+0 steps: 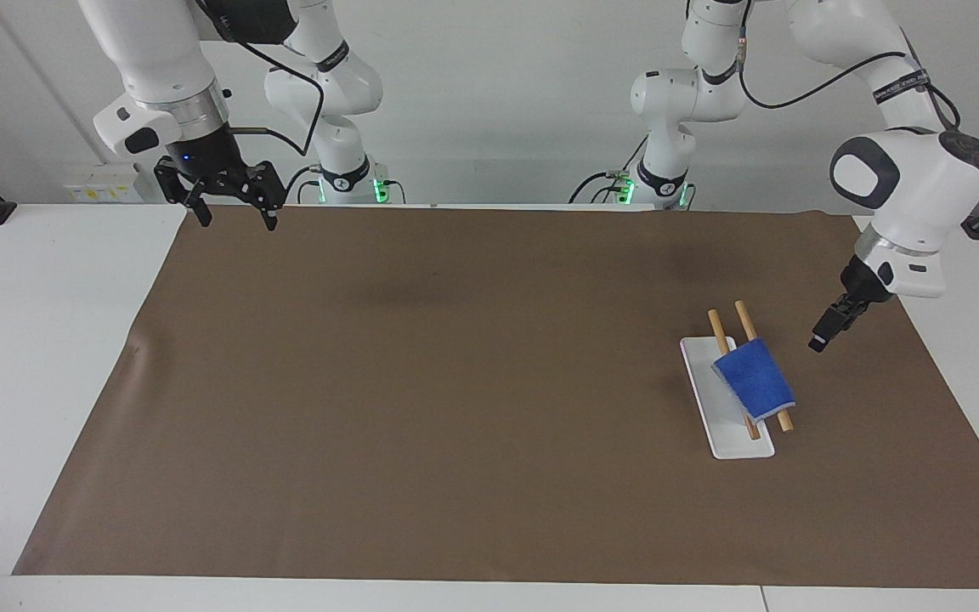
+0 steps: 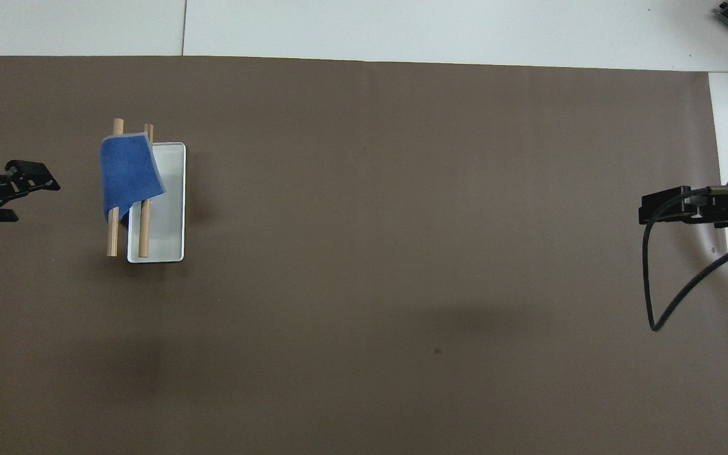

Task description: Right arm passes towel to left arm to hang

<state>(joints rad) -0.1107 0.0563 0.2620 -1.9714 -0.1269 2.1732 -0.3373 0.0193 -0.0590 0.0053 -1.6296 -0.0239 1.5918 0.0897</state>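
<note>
Left claw (image 1: 823,333) hangs spread and empty, angled down at frame right beside the towel (image 1: 755,379) (draped over two dowels (image 1: 726,336)); right claw (image 1: 233,204) waits spread, upper left.

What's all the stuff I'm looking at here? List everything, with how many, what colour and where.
towel: one, blue, draped over the two rods
rods: two, wooden, side by side above the tray, toward the left arm's end of the table
tray: one, white, under the rods
mat: one, brown, covering most of the table
table: one, white
right gripper: one, black, open, raised over the mat's edge at the right arm's end, waiting
left gripper: one, black, open, in the air beside the towel, holding nothing
</note>
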